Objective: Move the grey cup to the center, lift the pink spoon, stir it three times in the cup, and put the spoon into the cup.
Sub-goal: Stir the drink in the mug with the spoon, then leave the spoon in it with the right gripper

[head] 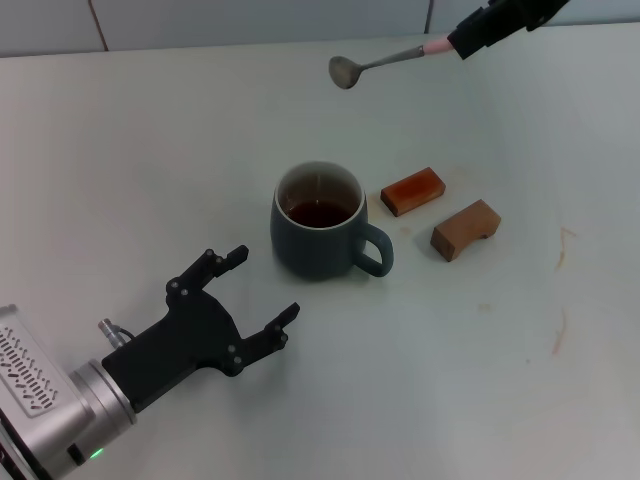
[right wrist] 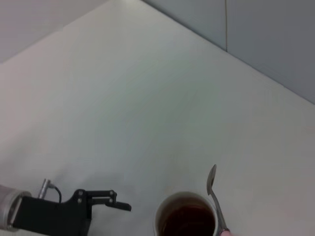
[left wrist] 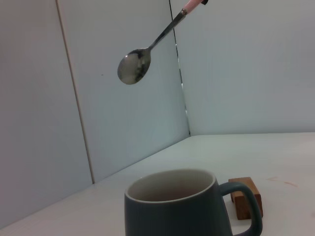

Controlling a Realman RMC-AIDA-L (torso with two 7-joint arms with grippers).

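The grey cup (head: 322, 223) stands mid-table, dark brown liquid inside, its handle toward the right; it also shows in the left wrist view (left wrist: 177, 206) and in the right wrist view (right wrist: 186, 216). High above and behind it hangs the pink spoon (head: 385, 60), bowl hanging to the left, held by its pink handle in my right gripper (head: 462, 42) at the top right. The pink spoon (left wrist: 142, 58) floats well above the rim, and its bowl (right wrist: 212, 179) shows over the cup. My left gripper (head: 265, 290) hovers open just above the table to the cup's front left, holding nothing.
Two brown blocks lie right of the cup: a reddish one (head: 412, 190) and a lighter arched one (head: 466, 229). Grey wall panels (left wrist: 98, 98) rise behind the table. Faint stains (head: 560, 300) mark the table's right side.
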